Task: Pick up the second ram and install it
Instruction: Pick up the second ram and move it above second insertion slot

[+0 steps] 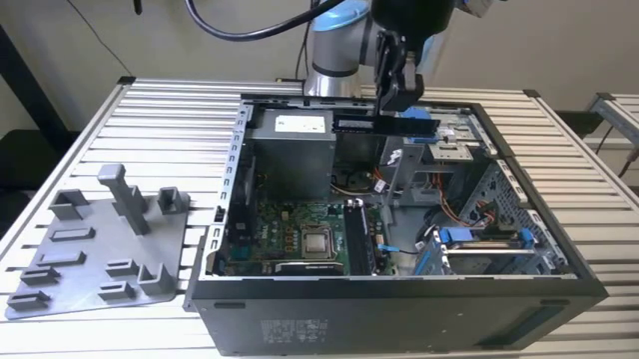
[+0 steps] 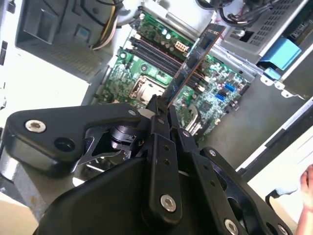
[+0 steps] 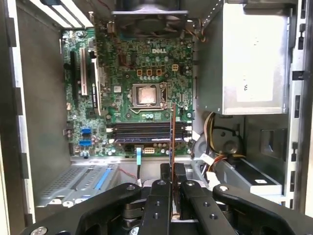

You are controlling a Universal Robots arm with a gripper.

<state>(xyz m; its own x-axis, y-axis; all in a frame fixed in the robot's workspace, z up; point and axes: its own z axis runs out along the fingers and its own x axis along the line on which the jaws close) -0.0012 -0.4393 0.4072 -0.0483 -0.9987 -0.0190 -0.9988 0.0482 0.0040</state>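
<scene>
Gripper (image 1: 396, 105) first: it hangs in the upper middle of the exterior view, above the open computer case (image 1: 399, 314). Its jaws are clamped on the second ram (image 1: 384, 125), which is held level in the air over the far part of the case, clear of the parts below.

Along the exterior view from left to right:
- A grey tray (image 1: 90, 254) lies on the slatted table (image 1: 160, 112) at lower left, well apart from the work.
- Inside the case, the power supply box (image 1: 295, 146) sits toward the back.
- The green motherboard (image 1: 289, 239) lies in the lower middle, with the silver chip socket (image 1: 317, 241) near its centre.
- The dark memory slots (image 1: 358, 238) are just beside the socket, toward the exterior view's right.
- A drive cage (image 1: 479, 239) with blue tabs fills the right end.

In both wrist views the gripper (image 2: 159, 110) (image 3: 172, 178) pinches the stick (image 2: 193, 61) (image 3: 172, 132), which juts out toward the board. In the first wrist view it shows edge-on and stands across the line of the slots (image 3: 146, 132), not along them.

That crossing looks like the main hazard. Brought down as it is, the stick would probably land on the latches or the board and not seat. The thin hold could also let it tilt under pressure. Loose cables (image 1: 384, 179) hang near the descent path and might snag it.
</scene>
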